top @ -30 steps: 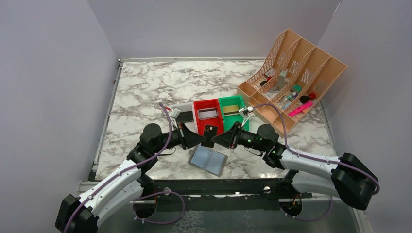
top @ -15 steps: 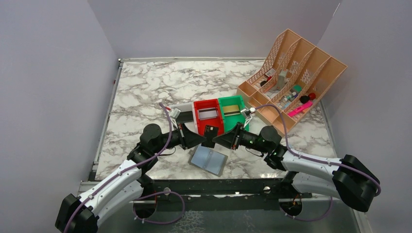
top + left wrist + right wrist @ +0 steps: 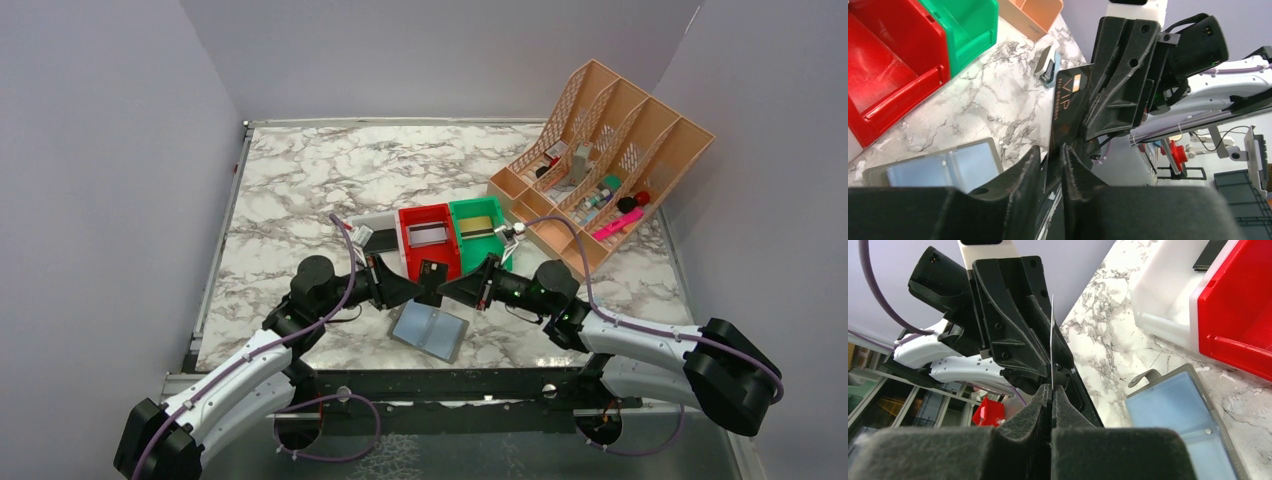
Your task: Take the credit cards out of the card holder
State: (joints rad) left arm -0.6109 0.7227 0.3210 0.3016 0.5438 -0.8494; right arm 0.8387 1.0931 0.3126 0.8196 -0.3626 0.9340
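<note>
Nose to nose over the marbled bench (image 3: pixel 300 180), right fingers (image 3: pixel 1034 407) pinched a thin black card (image 3: pixel 1068 100); left fingers (image 3: pixel 1023 172) stood slightly parted.

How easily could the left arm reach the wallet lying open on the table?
Probably yes: the card holder lies open just below the left gripper, uncovered, though a black card sits between its fingers.

I see the thin black plastic card (image 3: pixel 1068 107), VIP lettering showing, upright on edge in the air; the dark grey bifold card holder (image 3: pixel 430 331) lies open flat just below, pale blue inside facing up.
</note>
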